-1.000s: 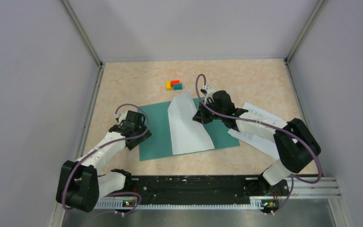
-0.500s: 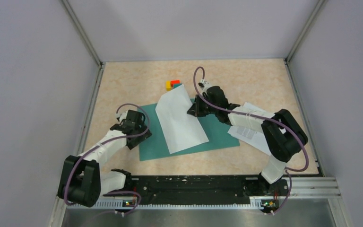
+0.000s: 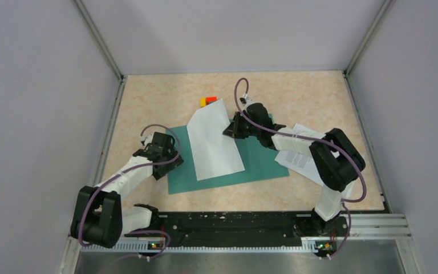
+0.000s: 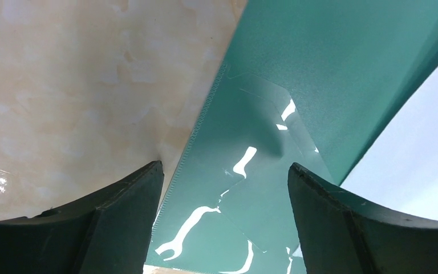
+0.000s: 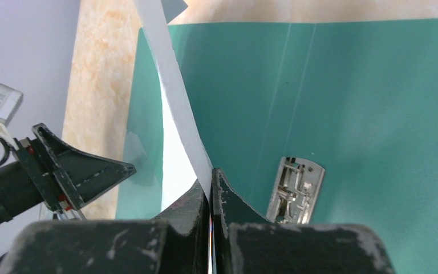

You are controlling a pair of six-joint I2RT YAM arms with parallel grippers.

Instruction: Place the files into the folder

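file sheet (image 3: 214,142): mid-step, held tilted over the open folder (image 3: 262,162)
right tool (image 5: 211,177): pinched shut on the sheet's edge, near the clip (image 5: 295,190)
left tool (image 4: 223,168): wide open, empty, over folder's left edge
next: lower sheet flat, release; other files (image 3: 297,164) lie on worktop (image 3: 148,103)

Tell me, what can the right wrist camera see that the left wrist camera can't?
Only the right wrist view shows the small shiny metal clip on the spine of the flat teal-green folder, and the right gripper pinched shut on the edge of the thin white paper sheet. Only the left wrist view shows the notched edge of a glossy clear pocket on the folder, framed by the left gripper, open and holding nothing. Both show the folder, the white sheet and the beige marbled tabletop.
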